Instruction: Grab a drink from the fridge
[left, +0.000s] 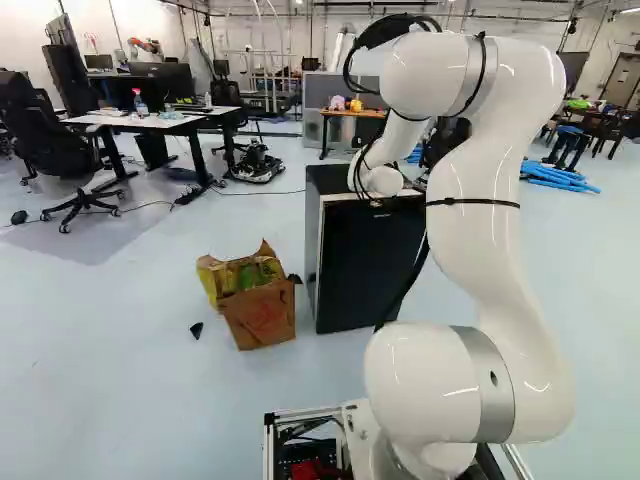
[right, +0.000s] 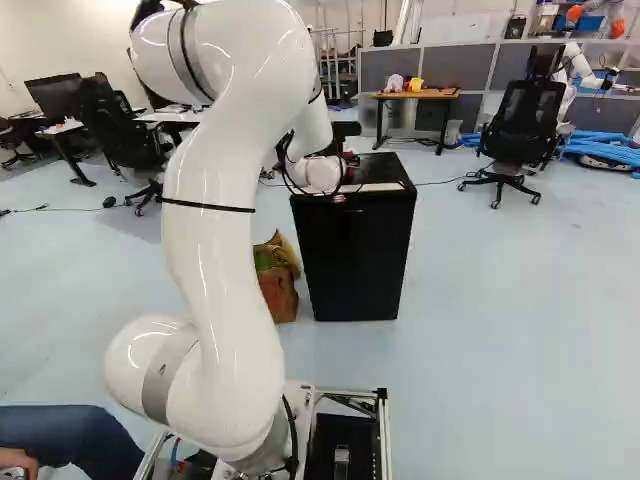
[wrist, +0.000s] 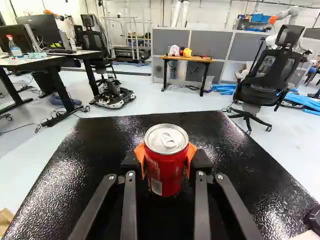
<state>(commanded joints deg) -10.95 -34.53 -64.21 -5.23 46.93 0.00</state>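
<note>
White arm (left: 490, 220) is nearest: lower links loom over the foot of both base views, reach runs out above the black mini fridge (right: 355, 255). Gripper (right: 350, 160) has a red soda can (wrist: 166, 162), orange pads pressed on it from both sides. Can is upright, lid and pull tab facing up, over the fridge top. Can't tell if its base touches that surface.

Around it: open cardboard box (left: 262, 315) with yellow-green stuff inside, on the floor near the fridge's left side. Small black scrap (left: 196, 330) on the floor beyond the box's left side. Past the fridge: small wooden table (wrist: 187, 58) against grey partitions (wrist: 212, 44), black mesh office chair (wrist: 267, 75) right of it, blue tubes (wrist: 302, 100) behind the chair. Desk (wrist: 35, 61) with monitors and a spray bottle (wrist: 15, 47) off to the left, small wheeled machine (wrist: 114, 95) on the floor by it.

Hard to see: gripper mostly hidden behind the wrist in left base view. Arm covers part of the fridge there, and part of the box in right base view. Black object (wrist: 314, 219) at the fridge top's near right corner is cut off in wrist view, can't ID it. Can's bottom edge is unclear against the dark top.
</note>
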